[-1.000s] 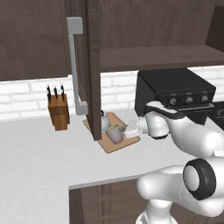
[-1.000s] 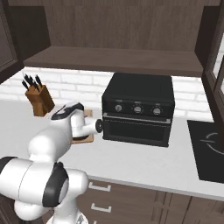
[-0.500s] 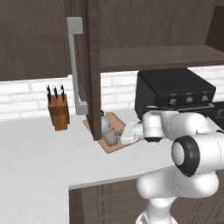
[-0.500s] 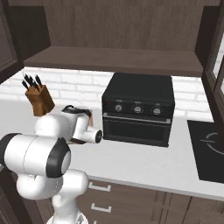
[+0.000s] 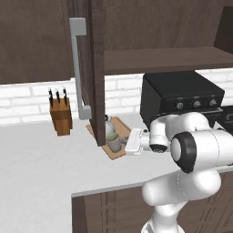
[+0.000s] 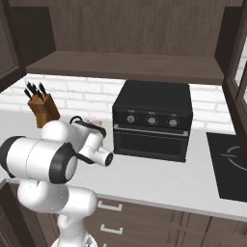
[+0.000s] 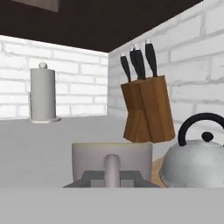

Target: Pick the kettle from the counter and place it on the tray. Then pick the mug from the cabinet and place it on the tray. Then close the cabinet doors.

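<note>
Up close, hand view: gripper (image 7: 112,177) clamps mug (image 7: 112,162) handle; kettle (image 7: 194,166) beside, on tray (image 5: 119,150).

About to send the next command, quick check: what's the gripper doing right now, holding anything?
Gripper: shut on the mug, gripping its handle, beside the kettle over the tray.

Silvery-white kettle (image 7: 197,162) with a black arched handle, greyish-beige mug (image 7: 112,160) — both on the light-brown wooden tray (image 5: 119,151). Worktop (image 5: 41,173) pale grey, knife block (image 7: 146,109) warm brown, black oven (image 6: 152,118) — white brick wall (image 5: 25,100) behind.
</note>
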Available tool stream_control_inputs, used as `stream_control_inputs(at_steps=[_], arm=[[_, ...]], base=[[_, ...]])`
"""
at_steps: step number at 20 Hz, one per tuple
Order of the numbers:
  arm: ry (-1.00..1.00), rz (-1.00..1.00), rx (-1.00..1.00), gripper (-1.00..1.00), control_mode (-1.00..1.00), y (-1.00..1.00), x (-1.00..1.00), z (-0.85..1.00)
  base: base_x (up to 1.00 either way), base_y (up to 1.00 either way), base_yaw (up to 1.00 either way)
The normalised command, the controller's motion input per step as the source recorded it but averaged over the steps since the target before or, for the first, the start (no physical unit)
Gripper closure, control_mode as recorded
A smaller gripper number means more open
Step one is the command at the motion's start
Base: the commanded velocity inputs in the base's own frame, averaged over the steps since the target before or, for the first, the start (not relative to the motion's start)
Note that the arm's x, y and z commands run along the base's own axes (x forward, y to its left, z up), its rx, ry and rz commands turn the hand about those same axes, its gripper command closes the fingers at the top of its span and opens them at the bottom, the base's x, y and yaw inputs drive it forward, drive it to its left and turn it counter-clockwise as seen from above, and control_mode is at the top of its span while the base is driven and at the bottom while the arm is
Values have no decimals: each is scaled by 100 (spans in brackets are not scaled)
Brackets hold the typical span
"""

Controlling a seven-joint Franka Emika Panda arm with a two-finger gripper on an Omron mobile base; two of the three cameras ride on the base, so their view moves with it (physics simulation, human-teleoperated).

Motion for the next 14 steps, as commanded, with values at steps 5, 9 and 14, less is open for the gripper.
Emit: stream_control_inputs(at_steps=[5, 9, 14], arm=[[-1, -1, 0, 100, -100, 0, 3, -5], [5, -3, 0, 100, -100, 0, 0, 0], [7, -5, 0, 100, -100, 0, 10, 0]], base=[[0, 0, 0], [0, 0, 0], [0, 0, 0]])
